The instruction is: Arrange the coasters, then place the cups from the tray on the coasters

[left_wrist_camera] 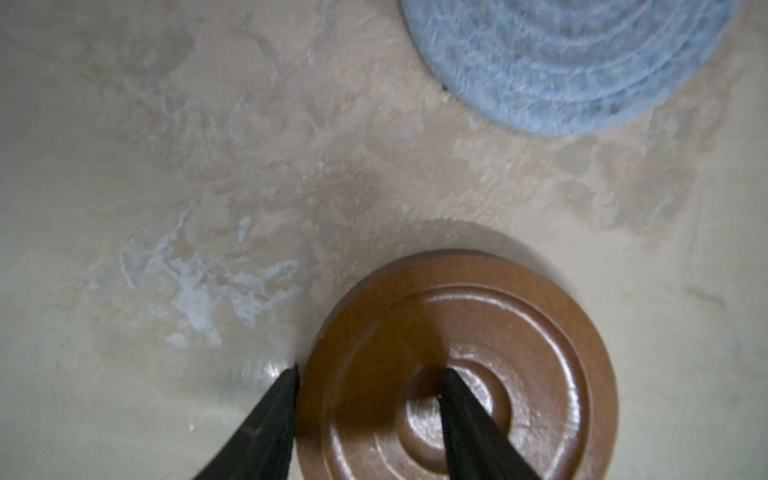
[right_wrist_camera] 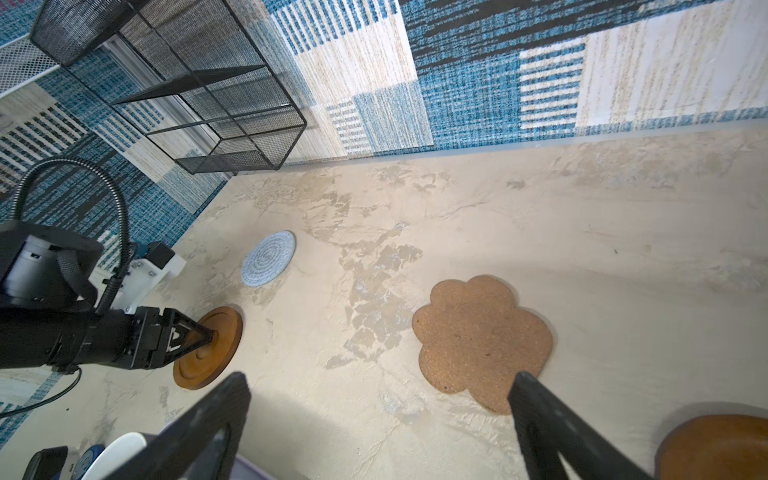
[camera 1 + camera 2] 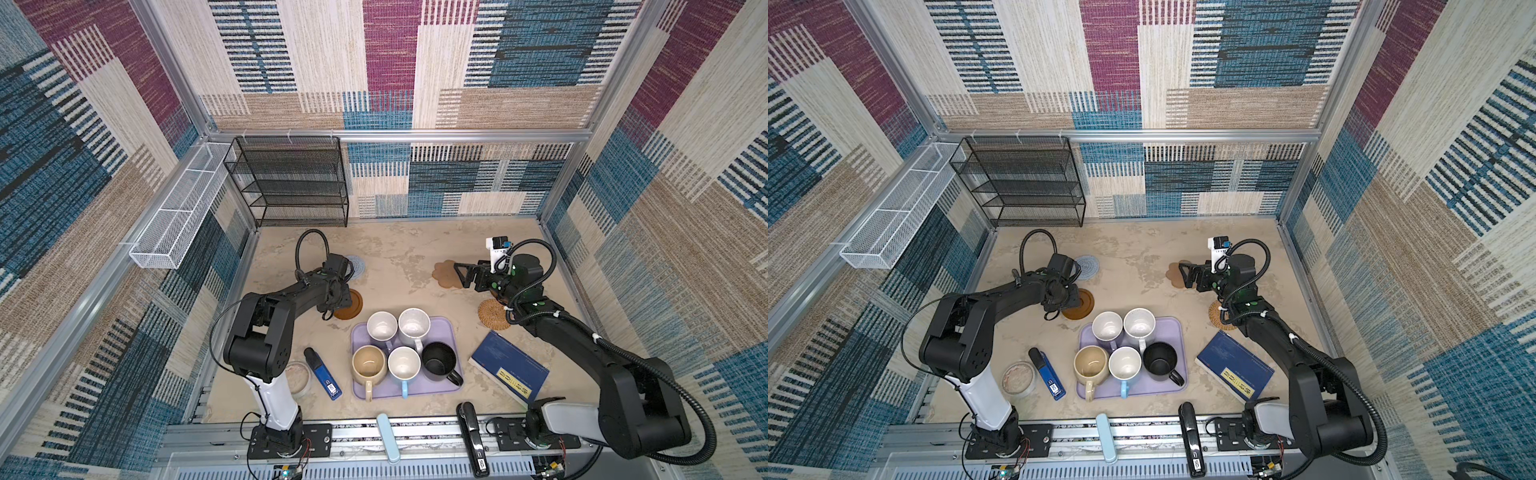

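My left gripper [image 1: 372, 370] is closing on a brown wooden coaster [image 1: 478, 353], one fingertip against its rim and the other in its centre hollow; the disc lies flat on the table [image 3: 351, 305]. The pale blue woven coaster [image 3: 359, 266] lies just beyond it. My right gripper [image 2: 380, 378] hangs open above the table beside the tan flower coaster [image 2: 482, 336]. A second brown disc [image 2: 715, 449] and the rattan coaster [image 3: 492, 313] lie under that arm. Several cups stand on the lavender tray [image 3: 446, 328], among them beige [image 3: 368, 363], light blue [image 3: 404, 365] and black [image 3: 439, 359].
A dark blue book [image 3: 509, 370] lies right of the tray. A blue and black tool [image 3: 322, 372] and a clear round dish [image 3: 299, 376] lie to its left. A black mesh shelf [image 3: 291, 183] stands at the back left, with a white wire basket [image 3: 183, 208] on the left wall.
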You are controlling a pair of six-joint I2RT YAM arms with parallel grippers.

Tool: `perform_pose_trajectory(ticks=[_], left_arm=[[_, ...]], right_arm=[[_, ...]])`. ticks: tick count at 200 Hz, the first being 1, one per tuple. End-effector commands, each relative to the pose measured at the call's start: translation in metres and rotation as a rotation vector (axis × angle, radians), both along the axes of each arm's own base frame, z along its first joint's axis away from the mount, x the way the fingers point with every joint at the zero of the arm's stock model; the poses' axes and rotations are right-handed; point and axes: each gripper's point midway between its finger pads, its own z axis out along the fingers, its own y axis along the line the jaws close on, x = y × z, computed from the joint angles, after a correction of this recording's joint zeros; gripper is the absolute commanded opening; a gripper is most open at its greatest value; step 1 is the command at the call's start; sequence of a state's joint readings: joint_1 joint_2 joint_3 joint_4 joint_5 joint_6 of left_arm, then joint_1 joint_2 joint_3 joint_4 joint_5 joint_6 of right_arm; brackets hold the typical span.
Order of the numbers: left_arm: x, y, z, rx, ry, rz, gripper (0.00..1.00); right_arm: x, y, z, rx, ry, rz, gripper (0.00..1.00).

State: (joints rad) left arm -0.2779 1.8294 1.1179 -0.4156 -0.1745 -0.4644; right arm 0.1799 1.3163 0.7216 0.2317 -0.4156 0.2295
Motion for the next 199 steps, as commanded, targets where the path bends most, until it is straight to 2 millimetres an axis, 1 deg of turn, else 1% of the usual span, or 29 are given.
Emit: perform_pose_trajectory(ticks=[1,10,22,37,54,69,81,107,123,144,164,184,199], left_arm=[[-0.005,0.010,-0.009,0.065,0.054,0.007,0.50],[0.000,0.012,-0.007,0.071,0.045,0.018,0.48],[0.007,0.013,-0.004,0.072,0.035,0.027,0.45],[0.015,0.016,-0.001,0.074,0.029,0.040,0.43],[0.023,0.021,0.002,0.096,0.033,0.054,0.40],[0.026,0.026,0.003,0.114,0.038,0.069,0.40],[0.028,0.031,0.004,0.120,0.036,0.083,0.40],[0.030,0.035,0.008,0.112,0.033,0.096,0.39],[0.027,0.035,0.011,0.104,0.021,0.097,0.39],[0.026,0.040,0.015,0.115,0.009,0.105,0.41],[0.033,0.033,0.013,0.037,-0.007,0.086,0.44],[0.037,0.032,0.014,0.031,-0.017,0.085,0.46],[0.039,0.032,0.015,0.021,-0.022,0.086,0.47]], right_arm=[[-0.013,0.043,0.005,0.010,0.019,0.249,1.00],[-0.010,0.057,0.001,-0.029,0.052,0.272,1.00],[-0.010,0.077,-0.004,-0.083,0.054,0.291,0.99],[-0.011,0.097,-0.005,-0.093,0.045,0.307,1.00],[-0.008,0.115,-0.010,-0.115,0.058,0.316,0.98],[-0.008,0.133,-0.014,-0.147,0.061,0.335,0.98],[-0.009,0.144,-0.018,-0.157,0.067,0.349,0.98],[-0.009,0.156,-0.025,-0.161,0.082,0.360,0.98],[-0.006,0.161,-0.027,-0.161,0.090,0.358,0.98],[-0.003,0.169,-0.026,-0.160,0.089,0.359,0.99],[-0.001,0.178,-0.025,-0.157,0.092,0.369,0.99],[-0.002,0.186,-0.026,-0.160,0.093,0.377,0.99],[-0.002,0.188,-0.028,-0.164,0.099,0.371,0.99]])
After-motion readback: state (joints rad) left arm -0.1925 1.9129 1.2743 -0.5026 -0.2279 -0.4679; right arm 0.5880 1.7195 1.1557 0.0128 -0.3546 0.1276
